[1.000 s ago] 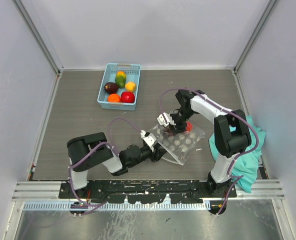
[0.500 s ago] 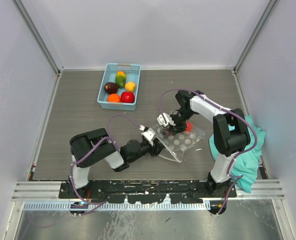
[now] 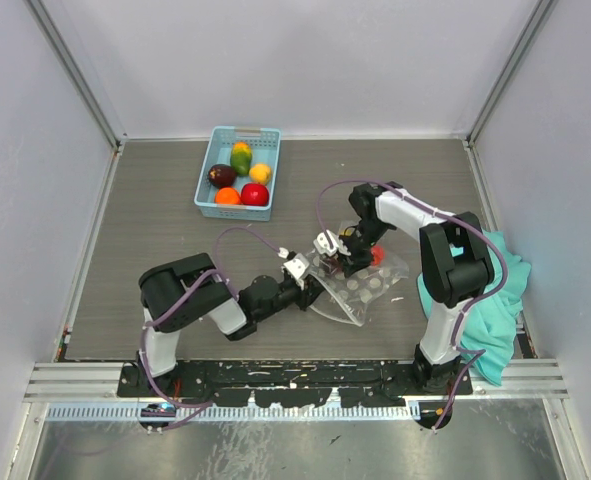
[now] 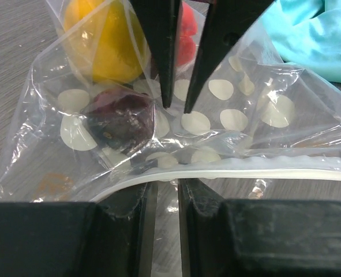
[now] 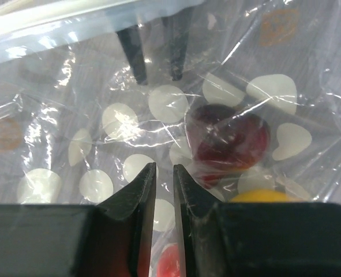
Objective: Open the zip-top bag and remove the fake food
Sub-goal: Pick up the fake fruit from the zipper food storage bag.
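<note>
1. Grey wood-grain tabletop (image 3: 155, 240), closed in by pale, plain walls (image 3: 295, 60) on three sides. An aluminium rail (image 3: 85, 380) runs along the near edge, where both arm bases are bolted.
2. A light blue basket (image 3: 247, 132) sits toward the far side, left of centre. It holds five pieces of the fake food (image 3: 255, 194): red, orange, dark, yellow and one green-and-yellow.
3. A teal cloth (image 3: 510, 310) lies crumpled at the right edge beside the right arm, just past the bag's right side.
4. The zip-top bag (image 3: 370, 290), clear with white dots, lies on the table right of centre, in front of the arms, with both grippers at its left part. Inside it are a yellow-orange piece (image 4: 104, 40), a dark purple one (image 4: 121, 121) and a red one (image 4: 186, 34).
5. The left gripper (image 3: 313, 283) reaches in low from the left. Its fingers stand almost together, and the bag's white zip strip passes over them, with their tips in under the film at the bag's mouth.
6. The right gripper (image 3: 343, 258) comes down from the far side onto the bag's top. Its fingertips are a thin gap apart and press on the dotted film just beside the dark purple piece. Whether any film is caught between them cannot be told.
</note>
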